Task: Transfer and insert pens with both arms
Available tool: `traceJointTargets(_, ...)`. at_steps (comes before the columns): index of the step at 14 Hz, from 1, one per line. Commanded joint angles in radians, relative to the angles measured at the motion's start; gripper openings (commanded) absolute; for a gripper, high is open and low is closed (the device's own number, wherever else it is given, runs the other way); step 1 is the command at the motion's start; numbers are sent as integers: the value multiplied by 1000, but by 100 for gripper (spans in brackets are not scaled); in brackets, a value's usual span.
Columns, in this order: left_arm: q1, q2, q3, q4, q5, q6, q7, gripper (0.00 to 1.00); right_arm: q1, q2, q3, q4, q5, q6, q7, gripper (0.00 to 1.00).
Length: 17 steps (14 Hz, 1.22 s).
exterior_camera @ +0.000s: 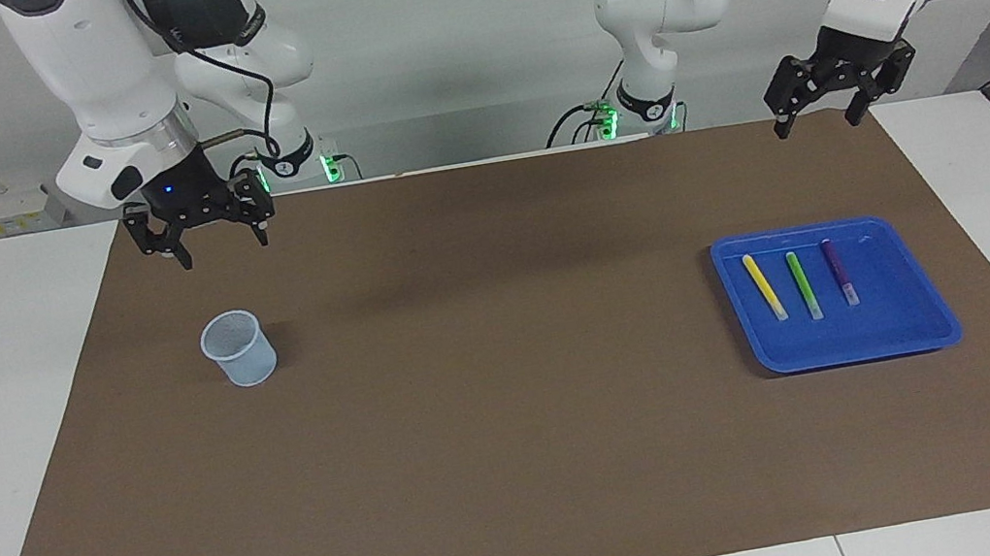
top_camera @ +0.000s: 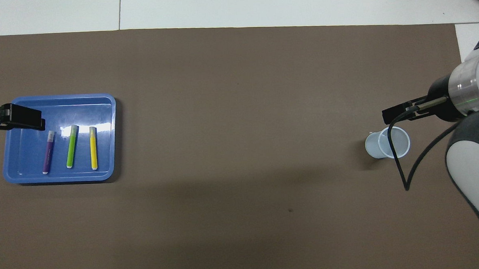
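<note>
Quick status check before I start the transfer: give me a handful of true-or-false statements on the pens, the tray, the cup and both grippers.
1. All three pens lie in the blue tray. True: the yellow pen, the green pen and the purple pen lie side by side in it.
2. The cup already holds a pen. False: it stands upright and empty.
3. The left gripper holds the purple pen. False: it hangs open and empty, high above the tray.
4. The right gripper is open and holds nothing. True.
5. The cup sits inside the tray. False: it stands on the mat toward the right arm's end, the tray toward the left arm's end.
</note>
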Motion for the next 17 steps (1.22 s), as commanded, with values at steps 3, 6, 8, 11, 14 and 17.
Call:
traceJointTargets(3,-10,-16,4,-17,16,9,-12,100,-16,-12,3,-10,24,6,-19,100)
traceJointTargets(6,-5,-16,4,-16,16,11,-12,100,-16,-12,3,-12,24,6,-19,100)
traceJointTargets(8,-5,-16,4,-17,16,9,-12,100,-16,-12,3,-10,24,6,-19,100)
traceJointTargets(11,-5,-16,4,-17,16,9,-10,100,-16,-12,3,-10,24,6,-19,100)
traceJointTargets(14,-7,-17,4,-17,16,-1,-5,100,-16,-12,3,-12,24,6,-19,100)
traceJointTargets(17,-13,-17,4,-17,16,5,-5,100,-16,-12,3,-12,24,6,-19,100)
